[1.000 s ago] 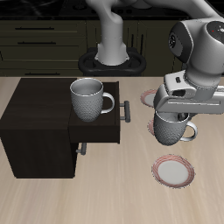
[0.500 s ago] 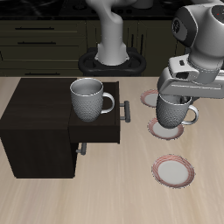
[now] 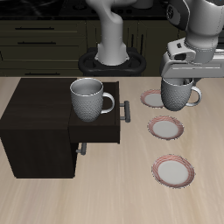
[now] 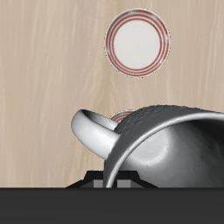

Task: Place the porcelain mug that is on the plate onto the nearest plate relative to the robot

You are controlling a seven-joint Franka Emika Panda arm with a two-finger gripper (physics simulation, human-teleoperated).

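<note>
My gripper (image 3: 179, 81) is shut on the rim of the small grey-white porcelain mug (image 3: 178, 93) and holds it in the air, upright, handle out to the side. The mug hangs over the table between two plates: the farthest-back plate (image 3: 150, 100), partly hidden behind the mug, and the middle plate (image 3: 166, 128), which stands bare. In the wrist view the mug (image 4: 162, 140) fills the frame close up, one whole plate (image 4: 137, 44) lies on the table below, and another plate's rim (image 4: 122, 115) peeks out by the handle.
A third plate (image 3: 172, 171) lies nearest the table's front edge. A larger grey-white mug (image 3: 88, 98) stands in the drawer of a dark wooden cabinet (image 3: 35, 122), pulled open toward the plates. The robot's base (image 3: 111, 57) stands at the back.
My gripper has lifted the small mug off the front plate and carried it up and toward the back of the table. The front plate is now bare.
</note>
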